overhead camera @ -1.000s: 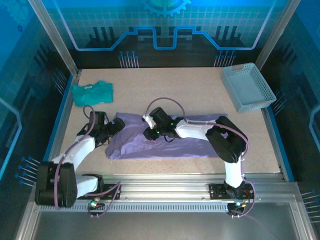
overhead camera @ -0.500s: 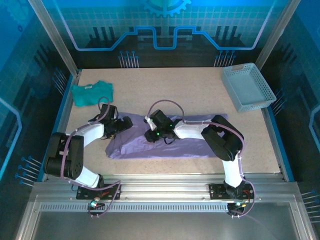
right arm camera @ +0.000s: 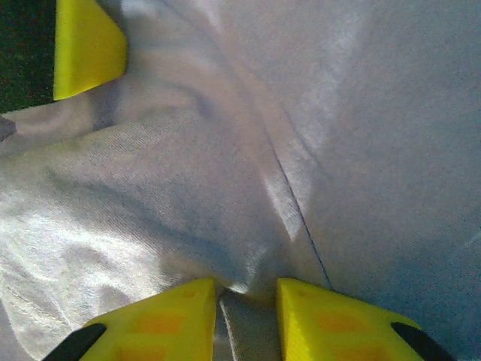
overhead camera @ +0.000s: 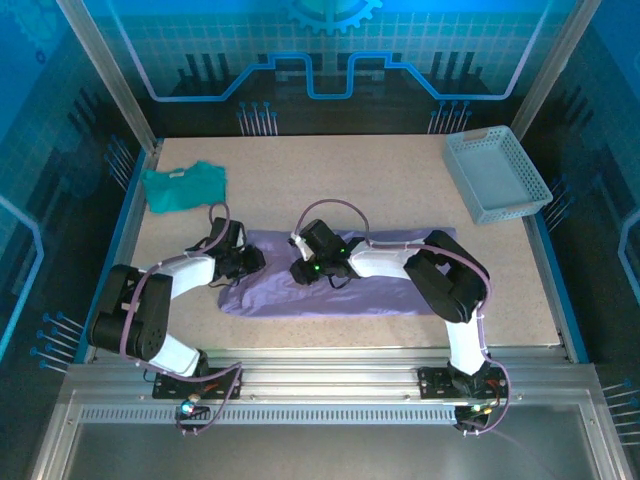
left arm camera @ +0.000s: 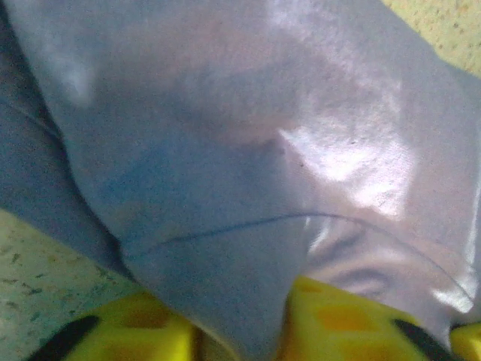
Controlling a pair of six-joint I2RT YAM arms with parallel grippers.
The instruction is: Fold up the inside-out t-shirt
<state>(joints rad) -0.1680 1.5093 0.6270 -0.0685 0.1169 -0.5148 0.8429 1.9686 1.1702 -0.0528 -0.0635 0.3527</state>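
The lavender t-shirt (overhead camera: 380, 285) lies as a long, rumpled band across the middle of the table, with no lettering showing. My left gripper (overhead camera: 250, 263) is at the band's left end. In the left wrist view its yellow fingers (left arm camera: 338, 323) are closing on a fold of the purple cloth (left arm camera: 225, 150), but the left gripper (left arm camera: 240, 335) is not yet shut on it. My right gripper (overhead camera: 301, 268) rests on the shirt left of its middle. In the right wrist view the right gripper (right arm camera: 246, 316) has a ridge of fabric (right arm camera: 188, 188) between its part-open pads (right arm camera: 158, 320).
A smaller teal shirt (overhead camera: 183, 185) lies crumpled at the back left. A pale blue mesh basket (overhead camera: 497, 175) stands at the back right. Bare tabletop (overhead camera: 350, 180) stretches behind the purple shirt. A yellow fingertip (right arm camera: 86, 49) pokes into the right wrist view's top left.
My left arm swung in to the right. The right gripper has barely moved.
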